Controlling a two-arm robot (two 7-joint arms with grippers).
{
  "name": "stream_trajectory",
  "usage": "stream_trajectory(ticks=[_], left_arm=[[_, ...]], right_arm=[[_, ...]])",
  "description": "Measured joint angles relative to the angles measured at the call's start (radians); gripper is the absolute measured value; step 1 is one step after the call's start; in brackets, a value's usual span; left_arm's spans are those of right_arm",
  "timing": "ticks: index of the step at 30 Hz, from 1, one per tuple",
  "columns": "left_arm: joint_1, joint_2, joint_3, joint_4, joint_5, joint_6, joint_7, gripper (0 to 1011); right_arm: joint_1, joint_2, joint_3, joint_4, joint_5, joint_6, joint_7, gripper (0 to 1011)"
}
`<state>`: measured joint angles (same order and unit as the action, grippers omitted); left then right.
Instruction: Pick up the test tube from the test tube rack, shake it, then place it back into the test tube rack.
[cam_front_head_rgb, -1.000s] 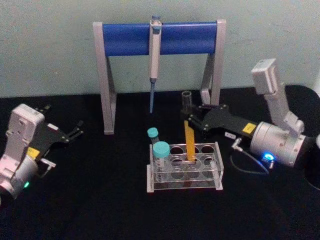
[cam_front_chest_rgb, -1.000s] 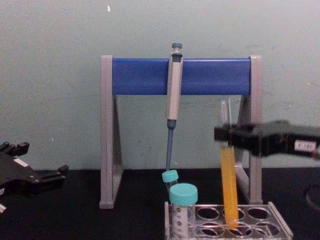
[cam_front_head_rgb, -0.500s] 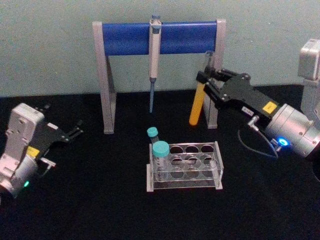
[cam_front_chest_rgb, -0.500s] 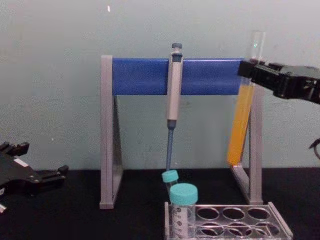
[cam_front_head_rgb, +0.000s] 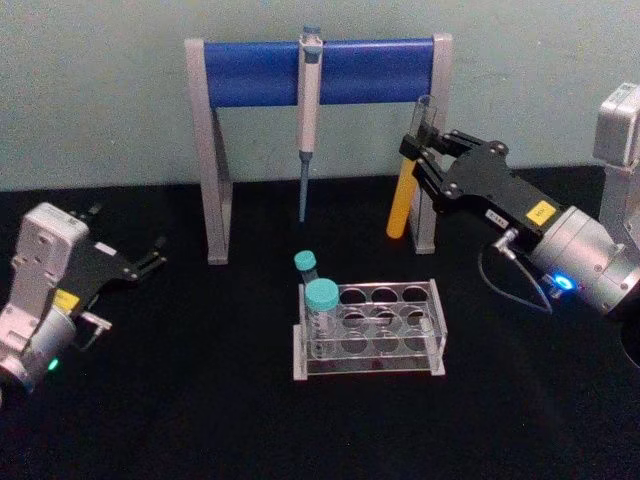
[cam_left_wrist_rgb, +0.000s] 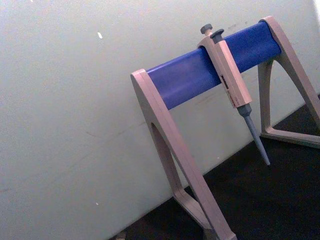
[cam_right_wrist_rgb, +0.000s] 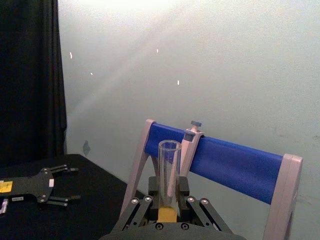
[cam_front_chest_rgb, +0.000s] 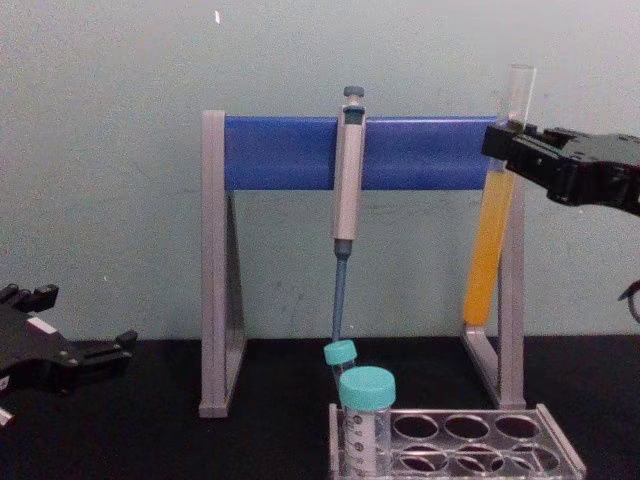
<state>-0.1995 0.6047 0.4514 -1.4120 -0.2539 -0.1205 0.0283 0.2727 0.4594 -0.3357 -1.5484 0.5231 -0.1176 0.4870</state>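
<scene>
The test tube (cam_front_head_rgb: 402, 198) is a slim clear glass tube with orange-yellow liquid. It hangs in the air, slightly tilted, in front of the stand's right leg and well above the table. My right gripper (cam_front_head_rgb: 420, 148) is shut on its upper part, seen from the side in the chest view (cam_front_chest_rgb: 505, 150). The tube (cam_front_chest_rgb: 488, 245) shows there too, and its open mouth (cam_right_wrist_rgb: 169, 150) rises between the fingers in the right wrist view. The test tube rack (cam_front_head_rgb: 436, 322) stands low on the black table, below and left of the tube. My left gripper (cam_front_head_rgb: 130, 232) rests open at the far left.
A grey-and-blue pipette stand (cam_front_head_rgb: 320, 70) spans the back, with a pipette (cam_front_head_rgb: 308, 110) hanging from its bar. Two teal-capped tubes (cam_front_head_rgb: 321, 300) stand at the rack's left end (cam_front_chest_rgb: 366, 390). Black tabletop lies bare around the rack.
The right gripper lifted the test tube out of the rack and carried it up and to the right. Over the last half second it shifted slightly further right. The left arm stayed still.
</scene>
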Motion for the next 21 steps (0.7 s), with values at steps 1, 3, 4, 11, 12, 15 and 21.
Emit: stream_trajectory(ticks=[1,3,4,11,12,15,21], left_arm=[[0.0,0.0,0.0,0.0,0.0,0.0,0.0,1002],[0.0,0.0,0.0,0.0,0.0,0.0,0.0,1001],[0.0,0.0,0.0,0.0,0.0,0.0,0.0,1001],[0.0,0.0,0.0,0.0,0.0,0.0,0.0,1001],[0.0,0.0,0.0,0.0,0.0,0.0,0.0,1002],[0.0,0.0,0.0,0.0,0.0,0.0,0.0,1001],[0.0,0.0,0.0,0.0,0.0,0.0,0.0,1001]], right_arm=[[0.0,-0.002,0.002,0.0,-0.002,0.0,0.001,221],[0.0,-0.003,0.002,0.0,-0.005,0.0,0.002,221],[0.0,-0.003,0.003,0.0,-0.005,0.0,0.003,221],[0.002,0.006,-0.005,-0.002,0.015,0.0,0.069,221],[0.003,0.01,-0.007,-0.003,0.023,0.003,0.082,221],[0.007,0.028,-0.015,-0.007,0.062,0.018,0.137,221],[0.008,0.095,-0.024,-0.031,0.137,0.07,0.228,221]])
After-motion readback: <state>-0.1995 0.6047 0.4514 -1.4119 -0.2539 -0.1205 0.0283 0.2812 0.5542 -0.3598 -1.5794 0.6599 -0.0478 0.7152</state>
